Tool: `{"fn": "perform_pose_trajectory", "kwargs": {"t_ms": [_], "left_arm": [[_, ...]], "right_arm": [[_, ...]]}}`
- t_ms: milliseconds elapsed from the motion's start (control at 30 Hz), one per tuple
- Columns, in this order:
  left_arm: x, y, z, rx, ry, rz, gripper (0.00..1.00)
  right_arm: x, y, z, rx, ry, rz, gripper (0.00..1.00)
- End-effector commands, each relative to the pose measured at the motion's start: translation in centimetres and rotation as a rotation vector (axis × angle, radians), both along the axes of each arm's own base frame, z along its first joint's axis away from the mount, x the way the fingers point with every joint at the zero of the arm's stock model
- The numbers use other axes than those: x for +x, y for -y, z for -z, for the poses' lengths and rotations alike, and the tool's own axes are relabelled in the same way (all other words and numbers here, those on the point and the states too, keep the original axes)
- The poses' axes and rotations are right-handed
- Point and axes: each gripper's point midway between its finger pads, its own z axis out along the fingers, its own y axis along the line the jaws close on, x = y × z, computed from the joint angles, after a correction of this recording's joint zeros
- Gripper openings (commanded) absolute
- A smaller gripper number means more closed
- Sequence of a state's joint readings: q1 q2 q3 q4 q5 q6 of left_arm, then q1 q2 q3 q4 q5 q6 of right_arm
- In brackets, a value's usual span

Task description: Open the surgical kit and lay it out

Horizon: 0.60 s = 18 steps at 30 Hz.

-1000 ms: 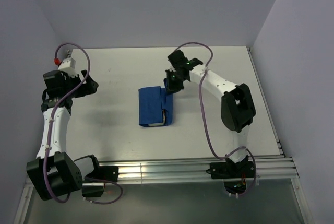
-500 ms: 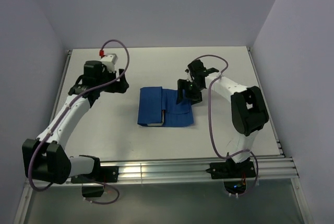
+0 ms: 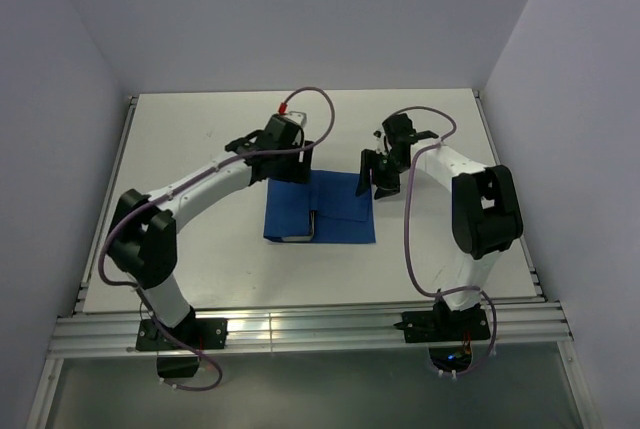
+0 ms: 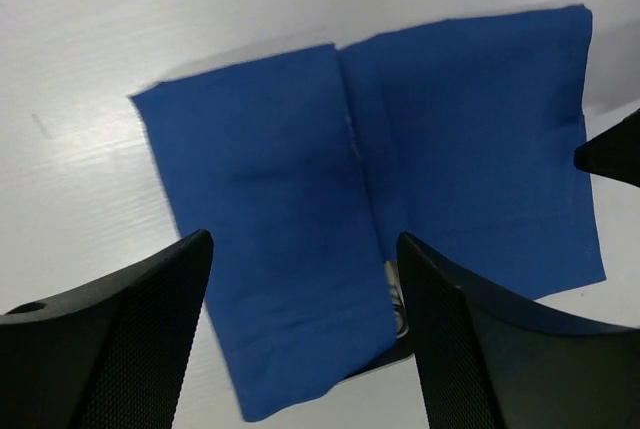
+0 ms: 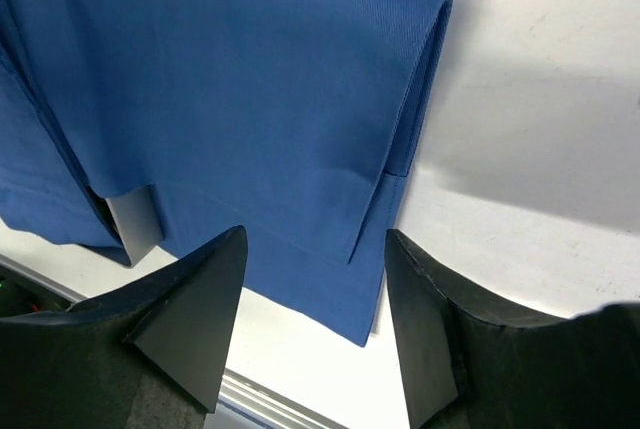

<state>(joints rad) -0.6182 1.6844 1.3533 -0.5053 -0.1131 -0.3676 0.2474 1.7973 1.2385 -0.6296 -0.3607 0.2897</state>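
The task is barely begun. The royal-blue cloth wrap lies mid-table. Its right flap is spread flat, while the left fold is closed over the contents. Only a sliver of the steel tray shows at the near edge, and no instruments are visible. The remaining folds have to be opened and the contents laid out.

The left tool hovers over the left fold, wide open and empty. The right tool hangs above the flap's right edge, also parted and holding nothing.

A second ago the wrap was a narrow bundle with the right tool at its right edge and the left arm off at the table's left side. Since then the flap has come over and the left arm has swung in.
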Motion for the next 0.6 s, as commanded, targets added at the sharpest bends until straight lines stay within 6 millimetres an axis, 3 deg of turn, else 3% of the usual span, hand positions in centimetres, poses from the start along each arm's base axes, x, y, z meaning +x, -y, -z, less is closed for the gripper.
{"fn": "perform_pose_trajectory", "kwargs": {"t_ms": [0,367,567], "left_arm": [[0.2,0.7,0.0,0.056,-0.008,-0.092,0.76],[-0.8,3.5,4.1,0.174,-0.064,-0.032,0.67],[-0.2,4.4,4.8,0.184,-0.071,-0.039,0.66]], "right_arm": [[0.6,0.1,0.2,0.010,0.023,-0.001,0.63],[0.8,0.0,3.0,-0.005,-0.041,0.040,0.53],[1.0,0.2,3.3,-0.018,-0.044,0.069,0.49]]}}
